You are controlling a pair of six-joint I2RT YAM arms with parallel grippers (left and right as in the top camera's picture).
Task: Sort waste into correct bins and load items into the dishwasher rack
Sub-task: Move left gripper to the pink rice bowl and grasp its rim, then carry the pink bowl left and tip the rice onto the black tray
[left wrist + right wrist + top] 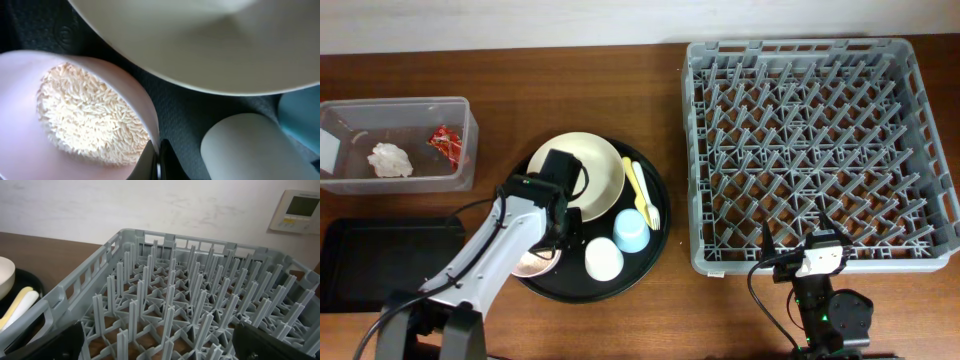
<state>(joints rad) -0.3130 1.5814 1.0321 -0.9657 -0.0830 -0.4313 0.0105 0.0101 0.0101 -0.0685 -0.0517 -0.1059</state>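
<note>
White and black, the left arm (485, 250) stretches up from the near edge of the bench (670, 320) to the round black tray (658, 240). It bends down over the small pink bowl (532, 266). The left gripper (157, 160) is almost closed and pinches the rim of that bowl. The right arm (825, 300) sits low at the near side of the grey rack (820, 150). The right gripper (157, 330) is spread wide, holds nothing and points into the pegs.

On the round tray, the cream plate (595, 170), the white cup (604, 259) and the blue cup (631, 231) crowd close around the pink bowl. The white fork and pale yellow spoon (645, 195) lie beside the plate. Well off to the left, the clear box (340, 108) holds the white napkin (390, 159) and the red wrapper (446, 143). The flat black tray (390, 262) lies near it.

From above, the arm hides most of the pink bowl. The left wrist view shows a heap of white rice (90, 120) inside it. The right wrist view shows the rack from low down, with the fork and spoon at the left edge.
</note>
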